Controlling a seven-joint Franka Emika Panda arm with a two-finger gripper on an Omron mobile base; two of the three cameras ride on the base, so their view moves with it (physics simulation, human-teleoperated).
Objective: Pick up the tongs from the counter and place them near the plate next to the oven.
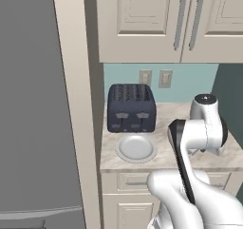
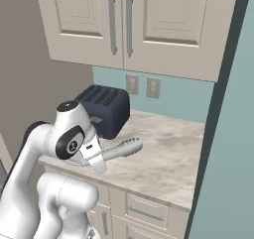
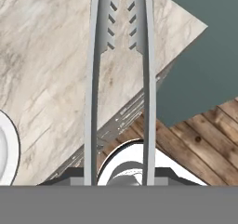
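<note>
1. The robot's white arm hides the gripper (image 2: 99,162) in the left base view.
2. The plate (image 1: 136,148) is cut off at the edge of the hand view.
3. The gripper is pinching the tongs (image 2: 120,149), which hang just above the counter (image 2: 168,153).
4. The plate lies on the counter right in front of the dark oven (image 1: 131,108).
5. Cupboards (image 1: 156,21) hang above.

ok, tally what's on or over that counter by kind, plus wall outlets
oven: 1
plate: 1
tongs: 1, held in the gripper above the counter
outlets: 2
Total: 5
</note>
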